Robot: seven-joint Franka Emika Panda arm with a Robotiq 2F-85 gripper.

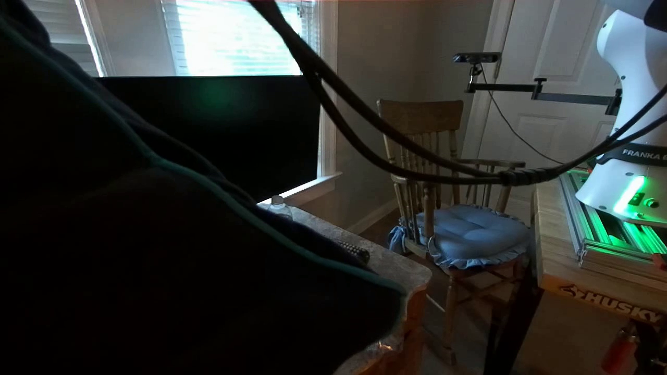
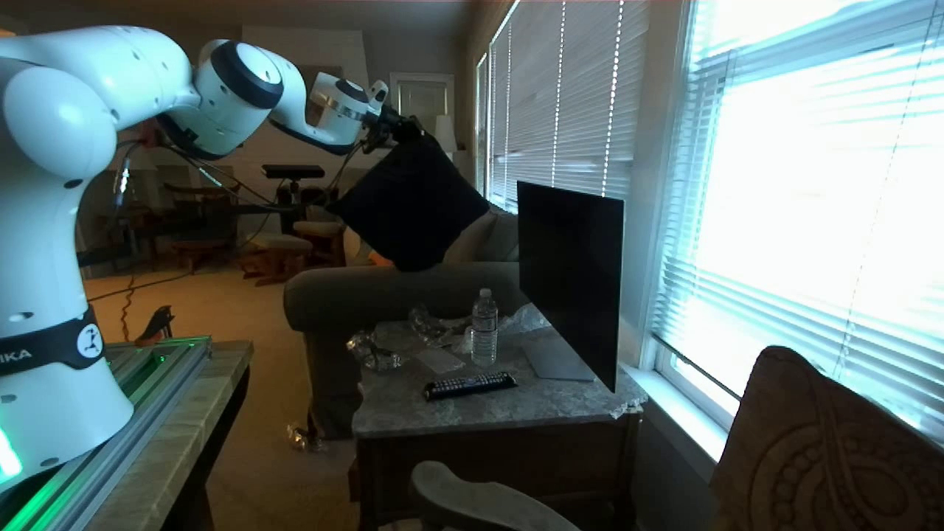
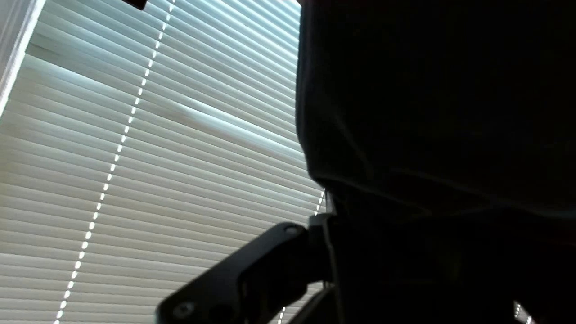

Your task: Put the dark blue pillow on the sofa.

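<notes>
The dark blue pillow (image 2: pixel 413 203) hangs by its upper corner from my gripper (image 2: pixel 407 133) in an exterior view. Its lower corner overlaps the top edge of the grey sofa's padded arm (image 2: pixel 398 295); I cannot tell whether they touch. The pillow (image 1: pixel 224 271) fills the left of an exterior view very close to that camera, with a teal seam edge. In the wrist view the pillow (image 3: pixel 432 103) covers the right side. One black finger (image 3: pixel 270 265) presses against its fabric there; the opposite finger is hidden by the pillow. The sofa does not show in the wrist view.
A stone-topped table (image 2: pixel 398 417) stands before the sofa arm, with a water bottle (image 2: pixel 484 328), remote (image 2: pixel 470 385), plastic wrap and a black monitor (image 2: pixel 568 273). Window blinds (image 2: pixel 568 96) lie beyond. A wooden chair (image 1: pixel 419 114) with a blue-grey pad and looping black cables (image 1: pixel 365 140) also show.
</notes>
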